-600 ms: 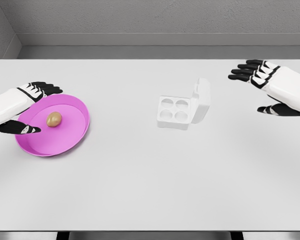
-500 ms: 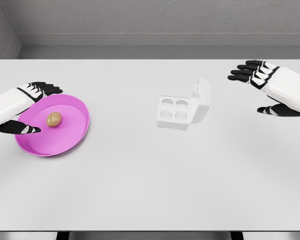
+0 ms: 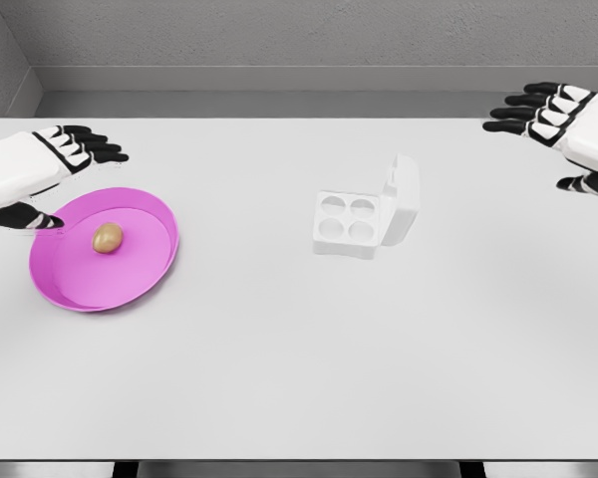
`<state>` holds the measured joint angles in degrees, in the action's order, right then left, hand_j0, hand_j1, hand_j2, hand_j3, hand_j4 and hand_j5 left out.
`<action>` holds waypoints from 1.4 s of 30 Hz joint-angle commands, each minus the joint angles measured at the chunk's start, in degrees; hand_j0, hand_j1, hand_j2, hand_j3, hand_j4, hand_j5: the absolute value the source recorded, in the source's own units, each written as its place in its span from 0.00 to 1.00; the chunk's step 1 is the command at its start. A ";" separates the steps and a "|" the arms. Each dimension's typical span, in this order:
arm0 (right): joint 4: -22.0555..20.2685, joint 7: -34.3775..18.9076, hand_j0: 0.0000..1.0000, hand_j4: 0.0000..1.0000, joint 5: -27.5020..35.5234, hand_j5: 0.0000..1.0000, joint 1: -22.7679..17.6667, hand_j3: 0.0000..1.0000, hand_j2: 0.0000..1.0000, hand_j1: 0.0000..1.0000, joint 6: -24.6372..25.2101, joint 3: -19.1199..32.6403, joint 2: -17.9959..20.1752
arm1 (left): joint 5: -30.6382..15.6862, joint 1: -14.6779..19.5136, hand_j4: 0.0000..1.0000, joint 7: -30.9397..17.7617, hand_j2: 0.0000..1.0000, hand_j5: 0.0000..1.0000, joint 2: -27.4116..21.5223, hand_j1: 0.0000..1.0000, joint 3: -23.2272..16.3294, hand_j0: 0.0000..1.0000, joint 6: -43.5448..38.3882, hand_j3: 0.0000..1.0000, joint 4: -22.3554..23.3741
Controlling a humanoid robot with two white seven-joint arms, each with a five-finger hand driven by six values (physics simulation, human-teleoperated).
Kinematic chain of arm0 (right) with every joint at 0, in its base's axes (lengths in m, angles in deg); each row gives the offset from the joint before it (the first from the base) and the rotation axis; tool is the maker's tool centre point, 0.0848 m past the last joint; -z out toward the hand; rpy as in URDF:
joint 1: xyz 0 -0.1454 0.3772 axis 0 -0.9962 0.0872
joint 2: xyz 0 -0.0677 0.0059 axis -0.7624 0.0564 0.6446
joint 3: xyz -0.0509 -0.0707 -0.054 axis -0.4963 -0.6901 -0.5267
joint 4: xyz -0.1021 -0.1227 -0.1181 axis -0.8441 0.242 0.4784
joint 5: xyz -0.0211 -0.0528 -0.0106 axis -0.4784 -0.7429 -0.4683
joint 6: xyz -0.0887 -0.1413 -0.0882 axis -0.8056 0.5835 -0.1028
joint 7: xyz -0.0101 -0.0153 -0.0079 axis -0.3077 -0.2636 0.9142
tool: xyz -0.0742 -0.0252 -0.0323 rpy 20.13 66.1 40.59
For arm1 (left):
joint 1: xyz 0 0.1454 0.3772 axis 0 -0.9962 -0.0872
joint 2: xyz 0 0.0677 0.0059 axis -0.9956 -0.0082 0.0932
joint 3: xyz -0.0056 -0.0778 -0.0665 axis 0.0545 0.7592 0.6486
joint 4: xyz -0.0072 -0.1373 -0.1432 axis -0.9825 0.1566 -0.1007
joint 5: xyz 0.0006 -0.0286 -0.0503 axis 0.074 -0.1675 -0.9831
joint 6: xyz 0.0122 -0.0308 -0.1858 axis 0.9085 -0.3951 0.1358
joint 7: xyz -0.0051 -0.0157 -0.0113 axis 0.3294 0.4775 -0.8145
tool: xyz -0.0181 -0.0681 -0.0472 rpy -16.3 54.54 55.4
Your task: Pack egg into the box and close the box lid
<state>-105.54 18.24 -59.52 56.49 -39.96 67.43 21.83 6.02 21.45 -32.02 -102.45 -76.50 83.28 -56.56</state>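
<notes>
We are looking at a white table (image 3: 279,358) that is carrying a pink plate (image 3: 140,274) at its left and an open white egg box (image 3: 364,214) near the middle, well apart from the plate.

Plenty of bare white worktop (image 3: 299,349) between the shallow pink round plate (image 3: 149,269) and the small white four-cup egg box (image 3: 347,224). Only real obstacle is the box's upright hinged lid (image 3: 404,199) on its right side; from above, the cups are wide open.
</notes>
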 commanded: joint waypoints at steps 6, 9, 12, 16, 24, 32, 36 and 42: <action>-0.25 -1.51 1.00 1.00 0.37 1.00 0.26 1.00 1.00 1.00 0.08 0.20 0.32 | -13.47 11.34 1.00 -0.21 1.00 1.00 -3.26 1.00 -22.33 1.00 -0.11 1.00 6.50; -0.25 -1.34 1.00 1.00 0.37 1.00 0.26 1.00 1.00 1.00 0.08 0.20 0.32 | -17.96 13.45 1.00 -0.21 1.00 1.00 -2.82 1.00 -26.99 1.00 -0.11 1.00 7.47; -0.07 -1.60 1.00 1.00 0.02 1.00 0.26 1.00 1.00 1.00 0.08 0.12 0.06 | -18.67 13.63 1.00 -0.21 1.00 1.00 -3.87 1.00 -28.66 1.00 -0.11 1.00 7.64; 0.46 -1.60 1.00 1.00 -0.42 1.00 0.53 1.00 1.00 1.00 0.08 -0.06 -0.82 | -18.67 12.93 1.00 -0.21 1.00 1.00 -7.47 1.00 -29.45 1.00 -0.11 1.00 8.52; 5.38 -7.49 1.00 1.00 -4.73 1.00 -0.26 1.00 1.00 1.00 0.08 -2.87 -5.13 | -29.65 12.84 1.00 -0.21 1.00 1.00 -7.39 1.00 -25.77 1.00 -11.99 1.00 13.80; 9.16 -7.58 1.00 1.00 -5.69 1.00 3.43 1.00 1.00 1.00 0.08 -10.43 -5.13 | -23.24 10.55 0.97 -0.21 0.97 0.97 -7.04 0.97 -25.24 0.97 -19.90 0.97 7.47; 12.32 -7.40 1.00 1.00 -6.84 1.00 3.78 1.00 1.00 1.00 0.08 -11.92 -6.71 | -19.63 10.55 0.96 -0.21 0.96 0.96 -7.48 0.96 -25.32 0.96 -19.99 0.96 6.33; 16.45 -7.40 1.00 1.00 -6.84 1.00 5.27 1.00 1.00 1.00 0.08 -13.15 -10.58 | -6.72 10.03 0.96 -0.21 0.96 0.96 -6.77 0.96 -25.59 0.96 -19.99 0.96 6.24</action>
<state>-90.59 10.78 -66.57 62.20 -39.99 54.62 12.93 -4.52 31.48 -32.25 -109.43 -102.03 63.39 -50.16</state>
